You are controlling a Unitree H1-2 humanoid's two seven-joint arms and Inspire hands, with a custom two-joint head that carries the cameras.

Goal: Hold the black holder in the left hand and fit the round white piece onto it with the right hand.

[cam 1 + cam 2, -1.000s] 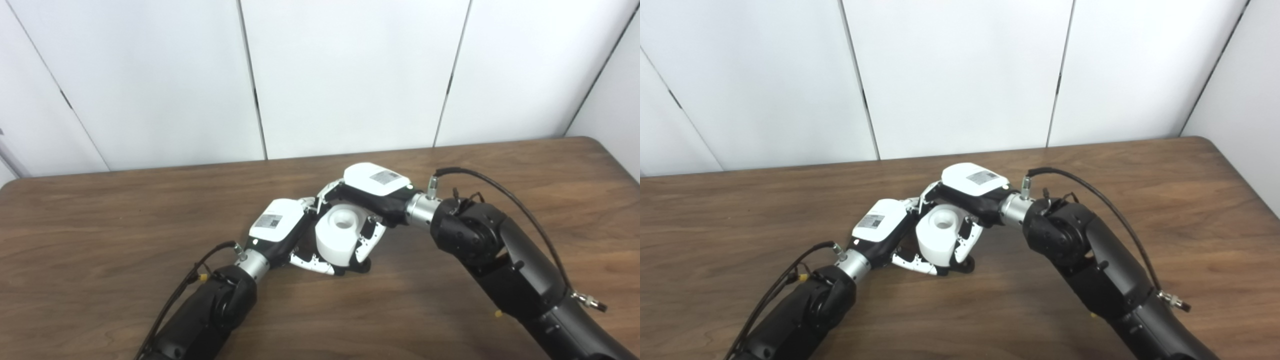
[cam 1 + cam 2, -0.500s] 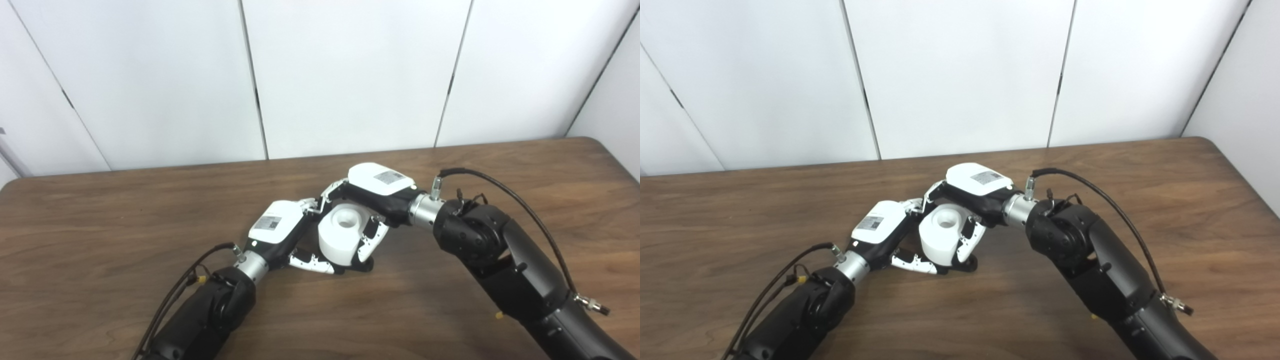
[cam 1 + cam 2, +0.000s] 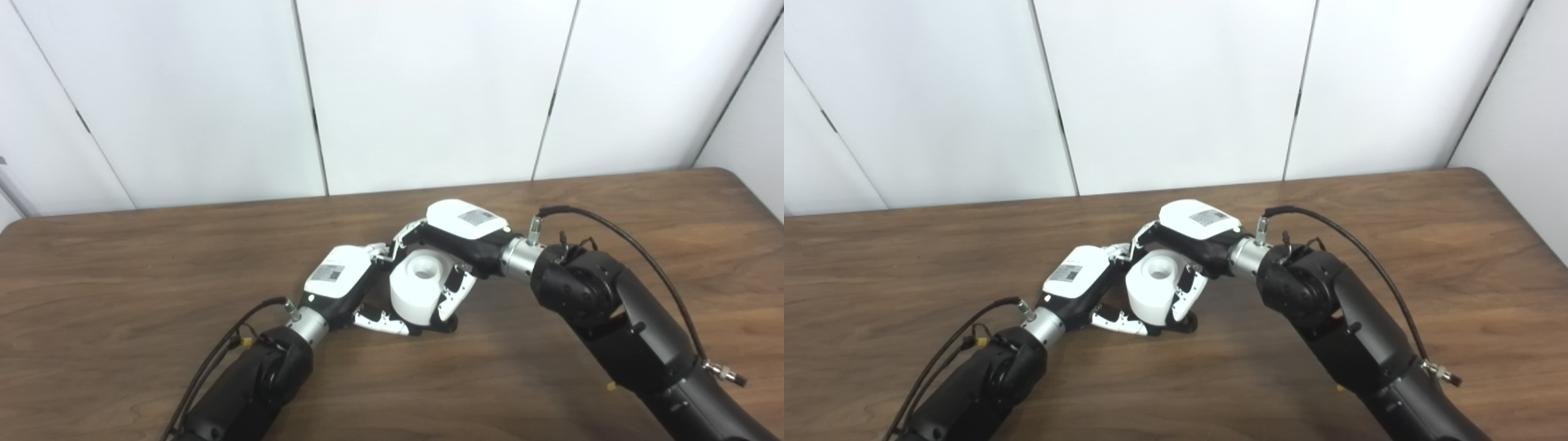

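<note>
The round white piece (image 3: 418,289), a thick cylinder with a hole in its top, stands upright at the table's middle on the black holder (image 3: 442,327). Only a dark strip of the holder's base shows beneath it. My right hand (image 3: 460,233) reaches in from the right and is shut on the white piece, fingers wrapped over its far and near sides. My left hand (image 3: 343,283) comes from the lower left with its fingers curled along the holder's base under the white piece. The rest of the holder is hidden.
The brown wooden table (image 3: 122,288) spreads wide to both sides. White wall panels (image 3: 429,92) rise behind its far edge. A black cable (image 3: 612,233) loops over my right forearm, and another runs along my left forearm (image 3: 214,361).
My right hand and the white piece shifted slightly to the right in the first half second. Since then nothing has visibly moved.
</note>
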